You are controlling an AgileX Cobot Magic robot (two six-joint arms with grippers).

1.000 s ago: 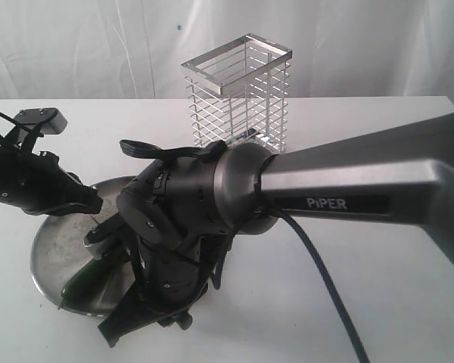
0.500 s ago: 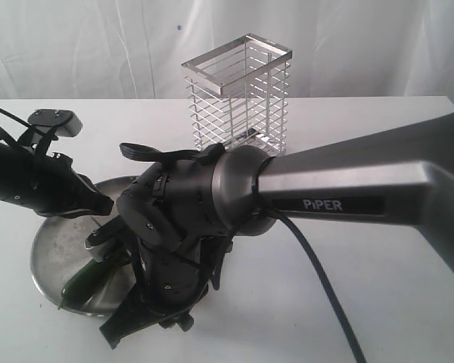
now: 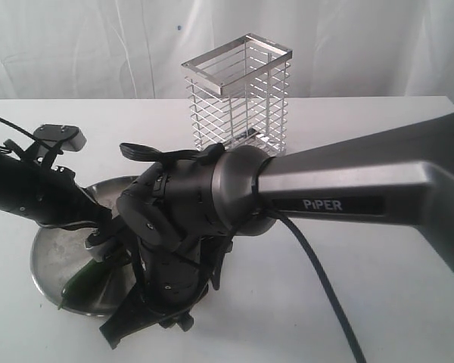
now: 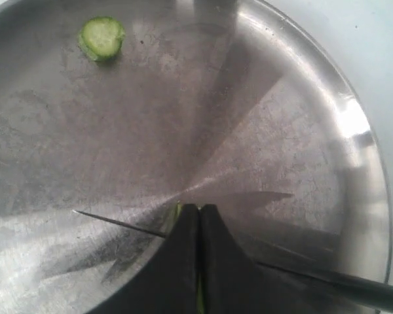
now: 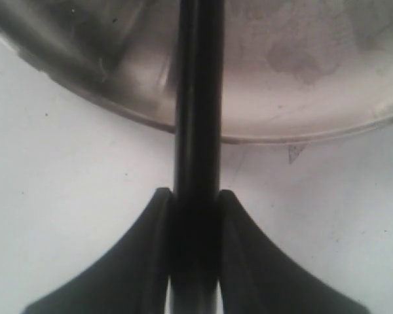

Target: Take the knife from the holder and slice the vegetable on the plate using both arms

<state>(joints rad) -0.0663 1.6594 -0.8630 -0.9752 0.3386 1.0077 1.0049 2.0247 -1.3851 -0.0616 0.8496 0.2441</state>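
The knife (image 5: 198, 98) is held by its black handle in our right tool (image 5: 195, 196), and its thin blade reaches over the plate (image 4: 370, 190). Our left tool (image 4: 198, 212) is clenched tight, low over the green vegetable (image 3: 87, 281) on the plate. One round cut slice (image 4: 101, 38) lies apart on the plate, which sits on the white bench (image 3: 378, 121).
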